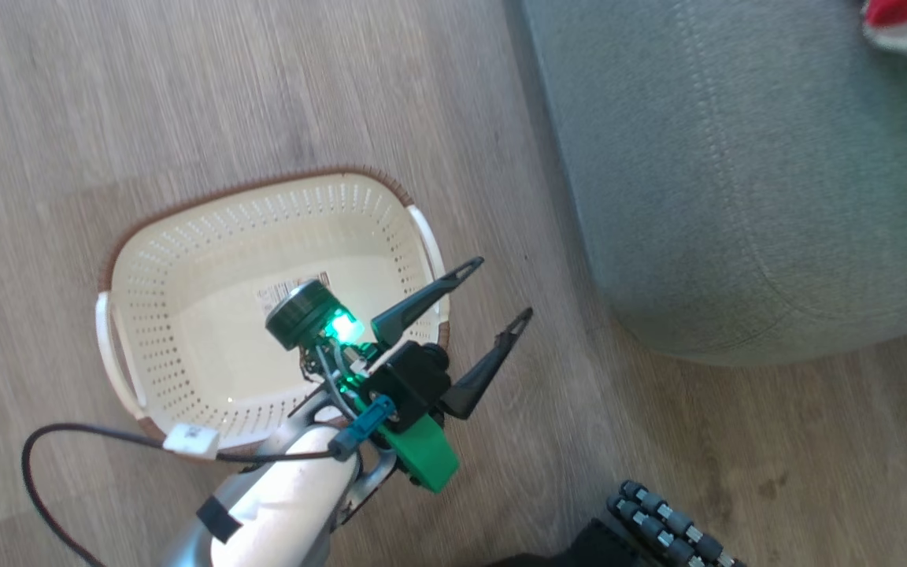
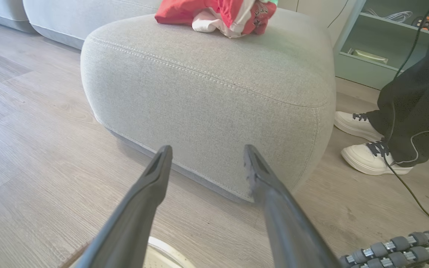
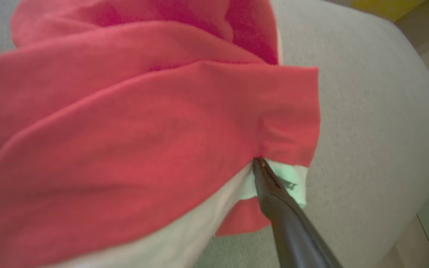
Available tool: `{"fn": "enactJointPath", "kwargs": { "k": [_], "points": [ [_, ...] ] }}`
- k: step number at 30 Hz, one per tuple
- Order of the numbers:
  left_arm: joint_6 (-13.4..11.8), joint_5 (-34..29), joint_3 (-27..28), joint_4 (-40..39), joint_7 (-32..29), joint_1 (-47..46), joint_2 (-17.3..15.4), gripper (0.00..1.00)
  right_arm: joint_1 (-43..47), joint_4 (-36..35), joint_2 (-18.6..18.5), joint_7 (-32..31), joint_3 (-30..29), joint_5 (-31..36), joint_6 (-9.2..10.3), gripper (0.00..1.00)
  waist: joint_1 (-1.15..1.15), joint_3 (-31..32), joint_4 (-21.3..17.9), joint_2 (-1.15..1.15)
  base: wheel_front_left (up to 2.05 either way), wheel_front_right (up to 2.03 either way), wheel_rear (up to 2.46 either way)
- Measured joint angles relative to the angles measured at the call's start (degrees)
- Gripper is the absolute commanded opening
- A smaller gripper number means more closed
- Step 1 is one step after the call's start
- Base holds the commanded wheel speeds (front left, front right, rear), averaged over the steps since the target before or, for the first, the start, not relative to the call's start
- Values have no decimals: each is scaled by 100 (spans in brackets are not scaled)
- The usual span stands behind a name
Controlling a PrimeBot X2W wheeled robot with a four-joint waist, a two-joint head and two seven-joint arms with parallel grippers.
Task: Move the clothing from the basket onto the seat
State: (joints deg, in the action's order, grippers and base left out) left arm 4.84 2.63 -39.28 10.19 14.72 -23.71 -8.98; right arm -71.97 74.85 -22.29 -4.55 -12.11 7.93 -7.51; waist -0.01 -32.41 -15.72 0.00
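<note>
Clothing (image 2: 218, 16) rests on seat (image 2: 207, 96); left end effector (image 2: 207, 149) stands wide, right end effector (image 3: 214, 165) unclear.

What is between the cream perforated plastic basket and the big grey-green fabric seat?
Only bare grey wood-look floor, in the head view; the left gripper, dark fingers open, hangs above that strip.
</note>
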Motion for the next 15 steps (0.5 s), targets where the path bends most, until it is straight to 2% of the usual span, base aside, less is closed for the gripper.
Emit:
{"fn": "enactJointPath", "kwargs": {
  "k": [8,15],
  "points": [
    [4,38,168,-5,0,94,127,100,236,58,-115,-1270,701,-800,0,100,0,421,-28,0,0,0,0],
    [42,38,243,-9,0,346,229,100,233,-114,-442,-1283,1285,-1396,0,100,0,763,-6,0,0,0,0]
  ]
}}
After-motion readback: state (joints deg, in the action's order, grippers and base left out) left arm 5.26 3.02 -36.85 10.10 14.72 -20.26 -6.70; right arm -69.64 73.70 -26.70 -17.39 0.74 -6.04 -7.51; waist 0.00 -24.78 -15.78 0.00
